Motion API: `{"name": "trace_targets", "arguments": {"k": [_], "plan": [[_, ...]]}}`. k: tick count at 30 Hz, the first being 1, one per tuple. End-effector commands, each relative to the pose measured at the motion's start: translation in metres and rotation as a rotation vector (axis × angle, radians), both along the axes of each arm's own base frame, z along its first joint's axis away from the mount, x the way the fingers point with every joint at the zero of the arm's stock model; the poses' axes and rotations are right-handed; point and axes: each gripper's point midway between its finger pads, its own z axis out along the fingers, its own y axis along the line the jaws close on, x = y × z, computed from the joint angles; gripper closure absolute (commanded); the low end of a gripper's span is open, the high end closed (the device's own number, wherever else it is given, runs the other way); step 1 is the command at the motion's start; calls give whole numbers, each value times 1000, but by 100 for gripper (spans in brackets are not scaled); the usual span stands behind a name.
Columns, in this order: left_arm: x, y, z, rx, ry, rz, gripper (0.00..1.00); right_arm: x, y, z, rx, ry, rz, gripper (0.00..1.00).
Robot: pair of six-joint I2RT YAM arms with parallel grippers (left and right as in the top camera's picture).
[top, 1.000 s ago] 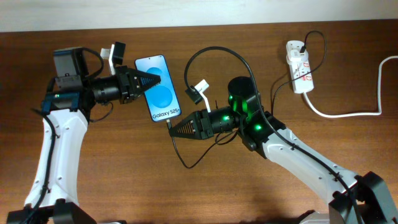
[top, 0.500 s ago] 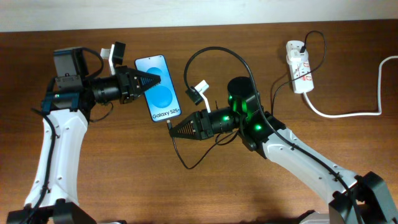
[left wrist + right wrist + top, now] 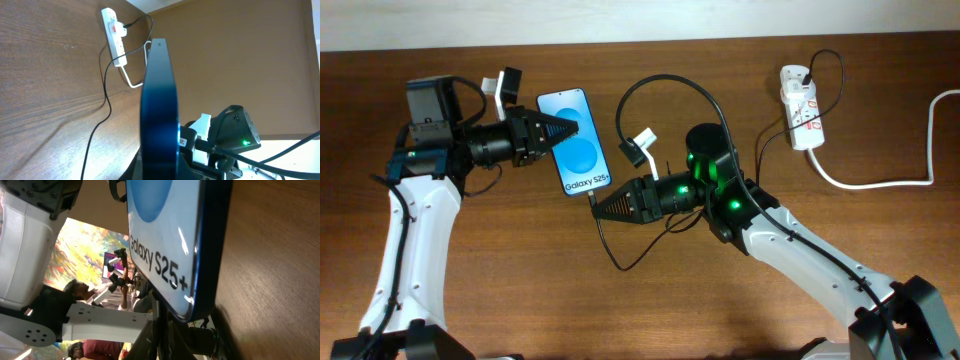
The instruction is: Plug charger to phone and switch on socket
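Tabletop (image 3: 520, 300) of dark brown wood carries everything. We fix each place from the phone (image 3: 586, 160).

Arms next. The left arm (image 3: 415, 215), white, reaches in from the phone's left. The right arm (image 3: 810, 255), white with a black wrist lit green, comes in from below and right of the phone.

The socket (image 3: 801, 108) is a white strip with red switch marks, well to the right of the phone and near the table's far edge. Its thick white cord (image 3: 880, 183) curls off farther right. We cannot tell whether the switch is on.

The phone has a bright blue screen facing up, with "Galaxy S25+" in black near its lower end. In the left wrist view we see only its thin edge, dead centre.

The left gripper (image 3: 572, 130) has its jaws closed on the phone's left long edge, the tip lying over the upper half of the screen. The right gripper (image 3: 598, 210) sits just off the phone's lower right corner, jaws pinched on the charger (image 3: 665, 80) at its connector end.

The charger is a thin black cable. One loop sags below the phone. Its plug end (image 3: 798, 76) sits in the socket, at the strip's far end. The connector tip (image 3: 591, 199) is right at the phone's bottom edge; we cannot tell whether it is seated.
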Motion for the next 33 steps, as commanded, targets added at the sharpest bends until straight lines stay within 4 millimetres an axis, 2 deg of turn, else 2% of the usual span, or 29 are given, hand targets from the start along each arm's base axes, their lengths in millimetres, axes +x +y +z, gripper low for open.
{"name": "trace_targets", "arguments": {"k": [1,16,23,33], "plan": [[-6,-4,13,-26,-40,-35,100,-1,3,0,10,-22,7,96],[-7,-5,13,-27,-34,-38,100,3,3,0,8,-32,-16,96],[-13,-21,13,-21,-53,-89,100,8,3,-1,5,-45,-43,96],[-23,-22,4,-8,-31,-109,100,25,-4,-2,-1,-70,-108,96]]}}
